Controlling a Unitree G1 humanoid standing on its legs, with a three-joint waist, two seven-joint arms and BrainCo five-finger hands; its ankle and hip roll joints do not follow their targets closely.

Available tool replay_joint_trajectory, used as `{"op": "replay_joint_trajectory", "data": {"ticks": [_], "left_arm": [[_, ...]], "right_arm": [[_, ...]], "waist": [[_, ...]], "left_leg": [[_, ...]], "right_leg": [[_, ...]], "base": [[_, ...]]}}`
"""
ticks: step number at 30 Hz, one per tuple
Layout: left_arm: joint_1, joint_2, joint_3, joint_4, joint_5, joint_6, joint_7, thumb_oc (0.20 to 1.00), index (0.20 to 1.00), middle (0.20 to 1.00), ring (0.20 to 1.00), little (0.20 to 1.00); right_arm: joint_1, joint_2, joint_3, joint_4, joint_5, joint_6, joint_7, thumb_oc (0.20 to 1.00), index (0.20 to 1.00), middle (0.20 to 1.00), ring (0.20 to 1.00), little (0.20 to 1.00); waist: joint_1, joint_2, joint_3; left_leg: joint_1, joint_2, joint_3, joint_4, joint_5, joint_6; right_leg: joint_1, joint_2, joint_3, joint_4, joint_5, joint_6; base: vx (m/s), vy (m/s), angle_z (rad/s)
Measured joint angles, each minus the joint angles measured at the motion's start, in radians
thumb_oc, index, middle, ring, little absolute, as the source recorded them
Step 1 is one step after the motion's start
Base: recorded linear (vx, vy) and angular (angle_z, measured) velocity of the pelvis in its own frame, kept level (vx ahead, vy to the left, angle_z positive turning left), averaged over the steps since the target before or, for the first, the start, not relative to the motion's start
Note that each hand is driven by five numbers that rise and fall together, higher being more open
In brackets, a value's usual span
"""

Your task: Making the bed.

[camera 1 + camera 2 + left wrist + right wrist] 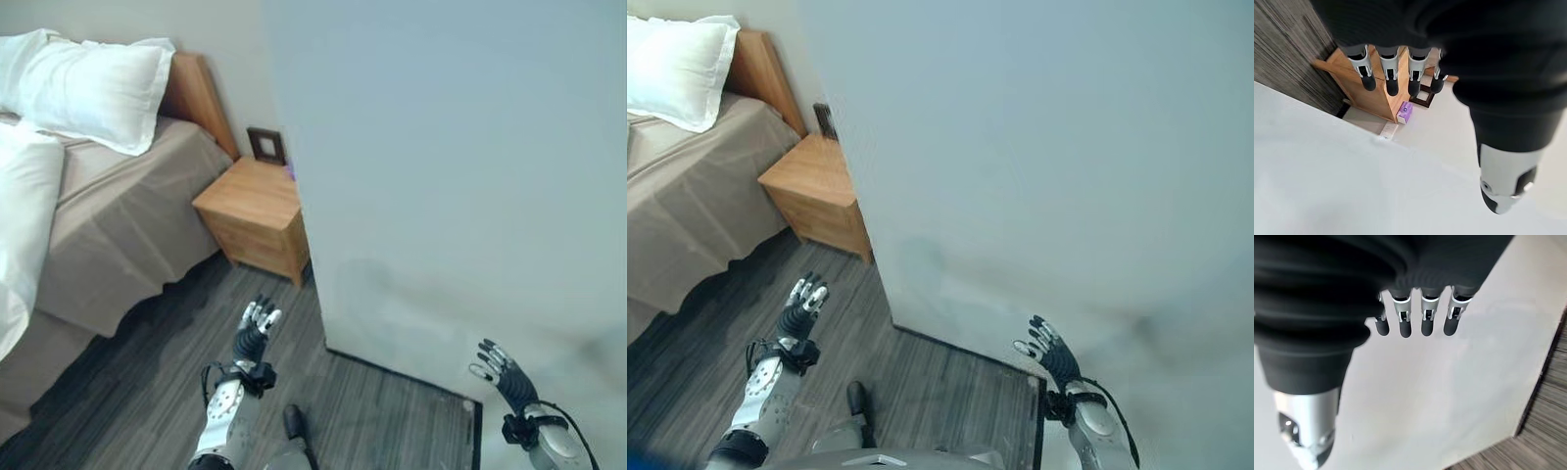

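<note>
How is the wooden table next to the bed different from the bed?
The small light-wood bedside table is a bare, hard box with a dark picture frame at its back; the bed is much bigger and draped in a soft taupe sheet. The table's top is flat and tidy, while the bed carries a plump white pillow. Both stand on the dark wood floor against the wall.

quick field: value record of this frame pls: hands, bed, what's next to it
left hand: open, fingers straight, holding nothing, over the dark wood floor
right hand: open, empty, raised in front of the pale wall
bed: taupe sheet, hangs unevenly at the side
pillow: white, at the wooden headboard
nightstand: wooden, between bed and wall
picture frame: dark, on the nightstand
task state: neither hand touches the bed
</note>
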State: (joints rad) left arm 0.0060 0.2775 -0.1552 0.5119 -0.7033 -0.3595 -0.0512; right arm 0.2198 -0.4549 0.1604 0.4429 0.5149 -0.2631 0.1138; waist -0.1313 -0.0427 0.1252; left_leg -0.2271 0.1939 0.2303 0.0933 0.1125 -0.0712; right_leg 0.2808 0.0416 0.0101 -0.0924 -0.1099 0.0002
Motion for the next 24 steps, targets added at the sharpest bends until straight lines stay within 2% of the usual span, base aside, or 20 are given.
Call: {"op": "replay_joint_trajectory", "data": {"ticks": [1, 2, 4, 5, 6, 7, 8, 10, 11, 12, 13, 14, 15, 16, 17, 18, 19, 20, 21, 24], "left_arm": [[0.001, -0.005, -0.003, 0.001, -0.001, 0.0, -0.001, 1.0, 1.0, 1.0, 1.0, 1.0], [-0.01, 0.002, -0.004, 0.016, -0.002, 0.0, 0.001, 1.0, 1.0, 1.0, 1.0, 1.0], [-0.022, 0.002, -0.013, 0.008, -0.003, -0.001, 0.001, 1.0, 1.0, 1.0, 1.0, 1.0], [-0.038, 0.006, -0.017, 0.006, -0.002, 0.0, 0.001, 1.0, 1.0, 1.0, 1.0, 1.0], [-0.048, 0.007, -0.02, 0.007, -0.002, 0.0, 0.003, 1.0, 1.0, 1.0, 1.0, 1.0], [-0.059, 0.008, -0.025, 0.007, -0.002, 0.0, 0.006, 1.0, 1.0, 1.0, 1.0, 1.0], [-0.067, 0.012, -0.03, 0.006, -0.002, 0.0, 0.006, 1.0, 1.0, 1.0, 1.0, 1.0], [-0.082, 0.028, -0.044, -0.012, -0.001, -0.002, 0.009, 1.0, 1.0, 1.0, 1.0, 1.0], [-0.082, 0.041, -0.046, -0.033, 0.001, -0.002, 0.009, 1.0, 1.0, 1.0, 1.0, 1.0], [-0.094, 0.054, -0.06, -0.051, 0.003, -0.002, 0.006, 1.0, 1.0, 1.0, 1.0, 1.0], [-0.094, 0.045, -0.067, -0.048, 0.005, -0.006, 0.007, 1.0, 1.0, 1.0, 1.0, 1.0], [-0.098, 0.041, -0.068, -0.029, 0.006, -0.007, 0.008, 1.0, 1.0, 1.0, 1.0, 1.0], [-0.11, 0.048, -0.076, -0.016, 0.009, -0.001, 0.005, 1.0, 1.0, 1.0, 1.0, 1.0], [-0.118, 0.047, -0.082, -0.01, 0.011, 0.0, 0.001, 1.0, 1.0, 1.0, 1.0, 1.0], [-0.119, 0.043, -0.083, -0.005, 0.011, 0.0, -0.001, 1.0, 1.0, 1.0, 1.0, 1.0], [-0.117, 0.039, -0.082, -0.004, 0.011, -0.001, -0.002, 1.0, 1.0, 1.0, 1.0, 1.0], [-0.113, 0.039, -0.081, -0.005, 0.011, -0.002, -0.002, 1.0, 1.0, 1.0, 1.0, 1.0], [-0.106, 0.036, -0.078, -0.006, 0.011, -0.001, -0.002, 1.0, 1.0, 1.0, 1.0, 1.0], [-0.086, 0.035, -0.072, -0.023, 0.011, -0.002, -0.003, 1.0, 1.0, 1.0, 1.0, 1.0], [-0.052, 0.031, -0.065, -0.031, 0.011, -0.001, -0.002, 1.0, 1.0, 1.0, 1.0, 1.0]], "right_arm": [[0.008, -0.009, 0.0, -0.002, -0.004, 0.0, 0.001, 1.0, 1.0, 1.0, 1.0, 1.0], [0.022, 0.024, -0.008, 0.012, -0.003, 0.003, -0.001, 1.0, 1.0, 1.0, 1.0, 1.0], [0.041, 0.035, -0.007, -0.002, -0.003, 0.003, 0.002, 1.0, 1.0, 1.0, 1.0, 1.0], [0.037, 0.048, -0.005, -0.004, -0.003, 0.003, 0.003, 1.0, 1.0, 1.0, 1.0, 1.0], [0.032, 0.051, -0.005, -0.005, -0.003, 0.003, 0.002, 1.0, 1.0, 1.0, 1.0, 1.0], [0.017, 0.052, -0.001, 0.0, -0.003, 0.004, 0.001, 1.0, 1.0, 1.0, 1.0, 1.0], [-0.003, 0.055, 0.007, -0.008, -0.003, 0.006, 0.0, 1.0, 1.0, 1.0, 1.0, 1.0], [0.003, 0.056, 0.011, -0.036, -0.004, 0.002, 0.004, 1.0, 1.0, 1.0, 1.0, 1.0], [0.002, 0.056, 0.013, -0.043, -0.005, 0.002, 0.004, 1.0, 1.0, 1.0, 1.0, 1.0], [0.014, 0.056, 0.013, -0.043, -0.005, 0.003, 0.002, 1.0, 1.0, 1.0, 1.0, 1.0], [0.021, 0.059, 0.012, -0.032, -0.005, 0.001, 0.005, 1.0, 1.0, 1.0, 1.0, 1.0], [0.011, 0.067, 0.016, -0.009, -0.005, 0.001, 0.005, 1.0, 1.0, 1.0, 1.0, 1.0], [0.007, 0.07, 0.017, 0.005, -0.004, 0.005, 0.006, 1.0, 1.0, 1.0, 1.0, 1.0], [0.016, 0.07, 0.016, 0.005, -0.003, 0.005, 0.007, 1.0, 1.0, 1.0, 1.0, 1.0], [0.028, 0.07, 0.017, 0.006, -0.003, 0.005, 0.008, 1.0, 1.0, 1.0, 1.0, 1.0], [0.038, 0.069, 0.024, 0.006, -0.002, 0.008, 0.008, 1.0, 1.0, 1.0, 1.0, 1.0], [0.035, 0.068, 0.028, 0.007, -0.002, 0.009, 0.01, 1.0, 1.0, 1.0, 1.0, 1.0], [0.032, 0.066, 0.036, 0.004, -0.001, 0.011, 0.01, 1.0, 1.0, 1.0, 1.0, 1.0], [0.024, 0.058, 0.049, -0.001, -0.002, 0.012, 0.018, 1.0, 1.0, 1.0, 1.0, 1.0], [0.0, 0.046, 0.057, -0.003, -0.004, 0.012, 0.024, 1.0, 1.0, 1.0, 1.0, 1.0]], "waist": [[-0.004, 0.028, -0.011], [-0.014, -0.01, -0.02], [-0.03, -0.03, -0.021], [-0.027, -0.047, -0.027], [-0.033, -0.049, -0.028], [-0.034, -0.042, -0.023], [-0.032, -0.007, -0.012], [-0.048, -0.013, -0.011], [-0.051, -0.019, -0.009], [-0.062, -0.023, -0.01], [-0.06, -0.023, -0.008], [-0.069, -0.002, 0.006], [-0.087, 0.03, 0.03], [-0.101, 0.028, 0.033], [-0.115, 0.026, 0.034], [-0.119, 0.006, 0.027], [-0.106, 0.005, 0.027], [-0.11, 0.007, 0.026], [-0.107, 0.005, 0.024], [-0.067, 0.006, 0.015]], "left_leg": [[0.041, -0.005, -0.017, -0.02, 0.018, 0.017], [0.048, -0.046, -0.009, -0.011, 0.011, 0.037], [0.069, -0.083, 0.01, -0.025, -0.004, 0.067], [0.085, -0.122, 0.035, -0.056, -0.01, 0.084], [0.093, -0.135, 0.044, -0.067, -0.022, 0.095], [0.113, -0.14, 0.063, -0.095, -0.022, 0.101], [0.162, -0.134, 0.073, -0.147, 0.002, 0.12], [0.19, -0.169, 0.077, -0.159, -0.038, 0.141], [0.197, -0.184, 0.076, -0.168, -0.035, 0.137], [0.195, -0.201, 0.066, -0.172, -0.04, 0.129], [0.204, -0.21, 0.046, -0.171, -0.051, 0.137], [0.209, -0.192, 0.023, -0.175, -0.048, 0.142], [0.211, -0.18, -0.027, -0.183, -0.036, 0.129], [0.211, -0.181, -0.056, -0.186, -0.037, 0.127], [0.211, -0.199, -0.089, -0.191, -0.039, 0.122], [0.22, -0.226, -0.099, -0.189, -0.055, 0.129], [0.218, -0.241, -0.111, -0.187, -0.057, 0.129], [0.215, -0.252, -0.141, -0.18, -0.061, 0.129], [0.223, -0.259, -0.158, -0.177, -0.066, 0.126], [0.23, -0.241, -0.169, -0.172, -0.084, 0.1]], "right_leg": [[0.014, -0.004, 0.02, 0.014, -0.03, 0.023], [0.025, -0.046, 0.017, 0.029, -0.053, 0.044], [0.003, -0.086, 0.015, 0.075, -0.059, 0.056], [-0.017, -0.126, 0.025, 0.105, -0.061, 0.065], [-0.027, -0.137, 0.025, 0.127, -0.057, 0.067], [-0.073, -0.138, 0.033, 0.21, -0.06, 0.074], [-0.187, -0.135, 0.039, 0.443, -0.076, 0.104], [-0.301, -0.166, 0.058, 0.647, -0.076, 0.124], [-0.352, -0.18, 0.055, 0.726, -0.08, 0.129], [-0.404, -0.186, 0.057, 0.719, -0.087, 0.139], [-0.439, -0.158, 0.076, 0.699, -0.096, 0.126], [-0.437, -0.089, 0.122, 0.639, -0.11, 0.112], [-0.441, -0.012, 0.132, 0.532, -0.112, 0.096], [-0.44, 0.011, 0.154, 0.461, -0.105, 0.093], [-0.432, 0.029, 0.168, 0.385, -0.085, 0.075], [-0.425, 0.043, 0.228, 0.269, -0.038, 0.043], [-0.419, 0.044, 0.239, 0.229, 0.02, 0.032], [-0.395, 0.039, 0.252, 0.211, 0.069, 0.036], [-0.37, 0.02, 0.225, 0.165, 0.135, 0.03], [-0.321, 0.022, 0.179, 0.112, 0.156, 0.009]], "base": [[0.32, 0.301, -0.27], [0.19, 0.251, -0.11], [0.14, 0.225, -0.02], [0.13, 0.248, -0.17], [0.13, 0.249, -0.3], [0.09, 0.241, -0.42], [0.09, 0.238, -0.39], [0.06, 0.152, -0.16], [0.26, 0.171, 0.3], [0.26, 0.168, 0.33], [0.42, 0.216, 0.42], [0.19, 0.052, 0.56], [0.24, 0.054, 0.87], [0.08, 0.007, 1.15], [0.09, -0.027, 1.12], [0.05, -0.045, 1.03], [0.05, -0.049, 0.93], [0.0, -0.105, 0.8], [-0.03, -0.131, 0.71], [-0.04, -0.13, 0.51]]}}
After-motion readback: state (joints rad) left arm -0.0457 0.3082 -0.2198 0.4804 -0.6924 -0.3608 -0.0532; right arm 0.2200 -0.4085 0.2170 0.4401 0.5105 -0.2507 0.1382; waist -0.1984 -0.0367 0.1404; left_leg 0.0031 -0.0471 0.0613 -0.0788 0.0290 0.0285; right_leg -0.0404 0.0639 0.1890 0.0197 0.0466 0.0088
